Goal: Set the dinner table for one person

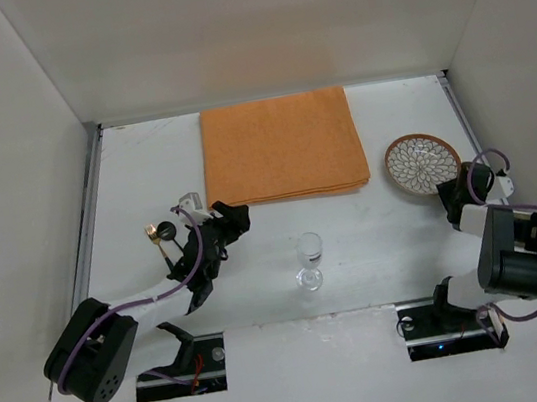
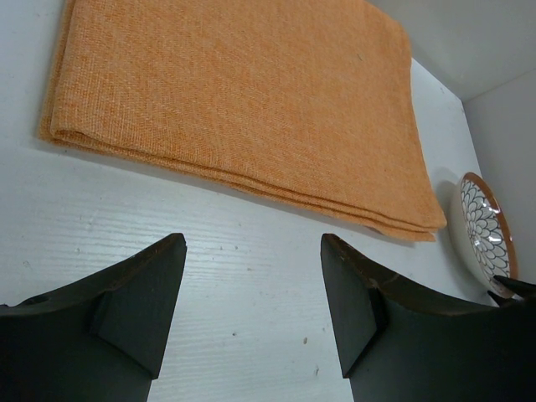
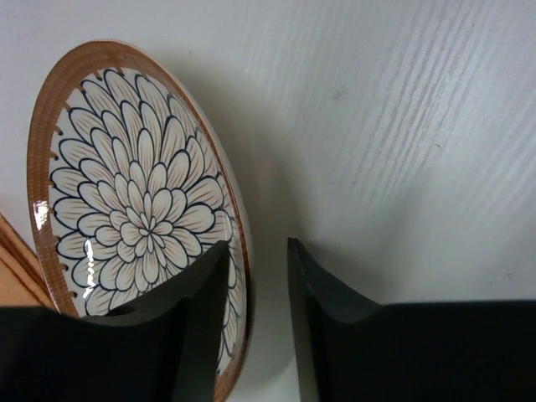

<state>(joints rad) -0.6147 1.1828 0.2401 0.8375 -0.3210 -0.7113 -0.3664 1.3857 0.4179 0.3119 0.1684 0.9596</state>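
Note:
On the white dinner table (image 1: 386, 244), a flower-patterned plate (image 1: 423, 163) with a brown rim lies at the right. My right gripper (image 1: 453, 196) sits at its near edge. In the right wrist view the jaws (image 3: 255, 244) straddle the plate's (image 3: 126, 201) rim: one finger over the pattern, the other outside with a gap to the rim. My left gripper (image 1: 235, 216) hovers open and empty over bare table (image 2: 251, 239), just short of the folded orange cloth (image 2: 234, 92). A clear stemmed glass (image 1: 309, 259) stands upright at the near middle.
The orange cloth (image 1: 281, 147) lies at the back centre. Metal rails (image 1: 89, 218) run along the left and right table edges, and white walls enclose three sides. The plate (image 2: 486, 234) shows at the far right of the left wrist view.

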